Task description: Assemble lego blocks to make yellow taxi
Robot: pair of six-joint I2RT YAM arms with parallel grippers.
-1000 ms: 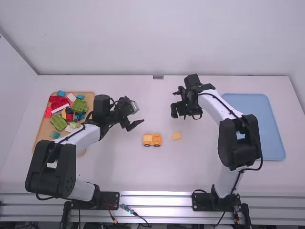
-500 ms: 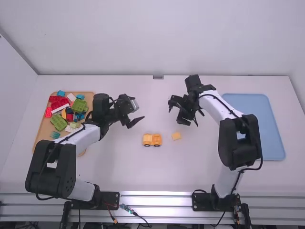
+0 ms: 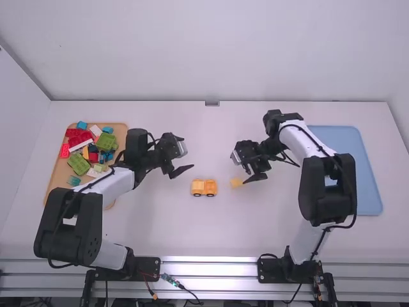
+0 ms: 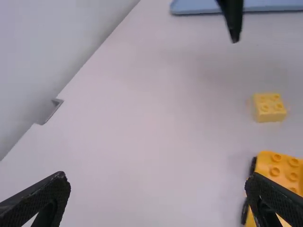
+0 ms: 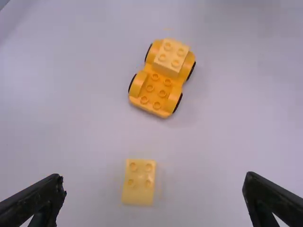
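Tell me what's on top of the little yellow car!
One paler yellow block sits on one end of the car. It has four bumps, with nothing on them. The car's other end has bare bumps too. The part right under the block is covered, so I can't see it.

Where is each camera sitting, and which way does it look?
High view: above and behind the arms, looking forward and down at the table. Both the left arm and right arm show.
Left wrist view: on the left arm's wrist, looking across the table toward the blue tray. It sees its own two open fingers and a bit of the right gripper.
Right wrist view: on the right arm's wrist, looking down over its own open fingers.
Both wrist views share the car and yellow block.
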